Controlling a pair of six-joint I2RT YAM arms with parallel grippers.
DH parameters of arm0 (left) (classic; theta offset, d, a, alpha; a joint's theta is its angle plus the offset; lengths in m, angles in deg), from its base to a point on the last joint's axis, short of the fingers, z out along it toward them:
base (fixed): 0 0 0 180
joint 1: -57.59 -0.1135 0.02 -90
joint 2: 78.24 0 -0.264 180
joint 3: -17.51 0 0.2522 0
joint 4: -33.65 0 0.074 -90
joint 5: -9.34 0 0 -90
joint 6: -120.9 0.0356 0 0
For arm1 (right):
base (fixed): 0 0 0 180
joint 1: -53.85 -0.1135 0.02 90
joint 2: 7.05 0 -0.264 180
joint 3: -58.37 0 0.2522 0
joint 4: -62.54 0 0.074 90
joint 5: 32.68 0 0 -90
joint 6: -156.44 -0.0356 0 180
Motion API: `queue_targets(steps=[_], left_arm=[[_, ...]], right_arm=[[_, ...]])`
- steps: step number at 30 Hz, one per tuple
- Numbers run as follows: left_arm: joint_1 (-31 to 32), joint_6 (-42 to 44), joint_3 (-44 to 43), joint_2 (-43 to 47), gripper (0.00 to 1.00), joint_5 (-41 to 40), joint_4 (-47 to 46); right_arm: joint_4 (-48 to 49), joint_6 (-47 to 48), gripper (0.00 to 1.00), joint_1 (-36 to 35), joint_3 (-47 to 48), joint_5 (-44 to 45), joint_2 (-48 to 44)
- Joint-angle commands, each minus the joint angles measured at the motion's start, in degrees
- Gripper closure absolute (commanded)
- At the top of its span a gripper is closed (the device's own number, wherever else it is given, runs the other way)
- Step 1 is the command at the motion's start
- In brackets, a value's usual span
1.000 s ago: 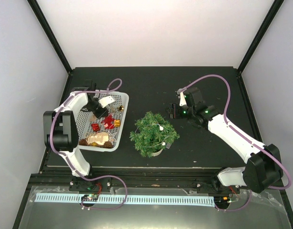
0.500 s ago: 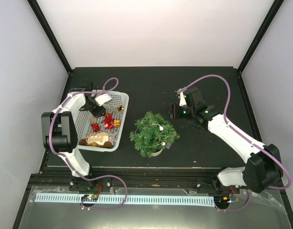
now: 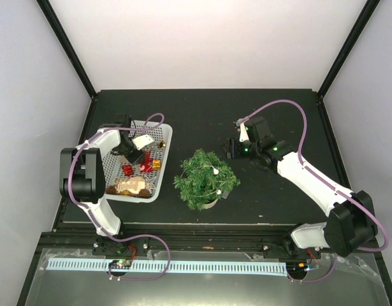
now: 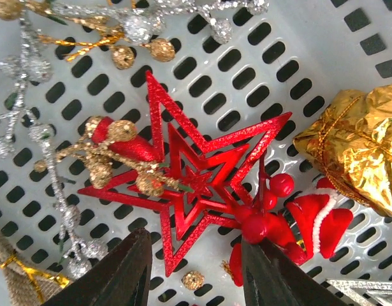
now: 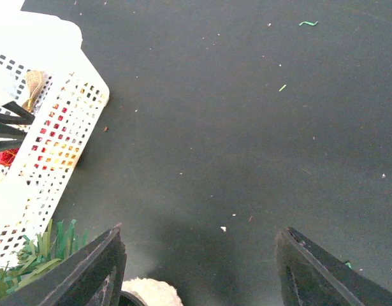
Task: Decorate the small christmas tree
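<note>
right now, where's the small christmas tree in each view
top external: small christmas tree at table centre, right of the white basket
left wrist: not in it, only the basket's floor
right wrist: its needles in the bottom-left corner
shared landmark: the white basket, in all three

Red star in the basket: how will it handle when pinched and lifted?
The red star looks like thin openwork, so probably light and rigid but snappable at the points. A gold sprig and red berries overlap it, so they may drag along. Glitter should aid grip.
</note>
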Motion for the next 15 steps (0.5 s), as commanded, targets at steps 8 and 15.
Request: queue_targets(steps=[8, 15], left_arm=[[3.36, -5.73, 0.55, -3.4, 0.51, -5.94, -4.74], [3.74, -7.32, -0.19, -4.67, 0.47, -9.03, -6.08]], right_arm=[[1.52, 0.61, 0.35, 0.44, 0.9, -0.96, 0.31], [1.7, 0.72, 0.35, 0.44, 0.83, -1.16, 0.51]])
